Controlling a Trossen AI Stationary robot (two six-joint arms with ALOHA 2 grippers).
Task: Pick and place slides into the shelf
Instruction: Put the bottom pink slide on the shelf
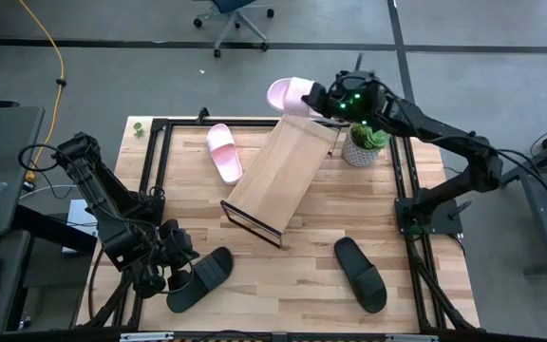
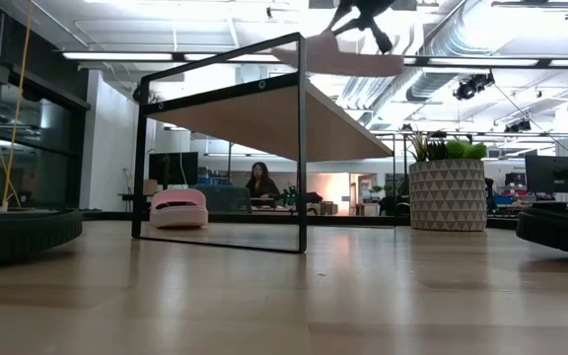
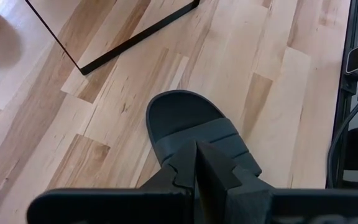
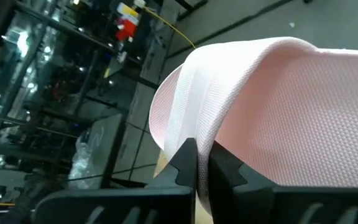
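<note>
The shelf (image 1: 288,171) is tilted mid-worktop. A pink slide (image 1: 288,93) is gripped by the right hand (image 1: 329,103) above its far end; a black slide (image 1: 202,277) lies below the empty left hand (image 1: 172,271), near left. Slides look light and bendy, best held by the strap.

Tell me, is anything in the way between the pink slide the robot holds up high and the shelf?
Nothing visible. The right gripper holds the pink slide just past the shelf's raised end; the potted plant stands beside it.
</note>
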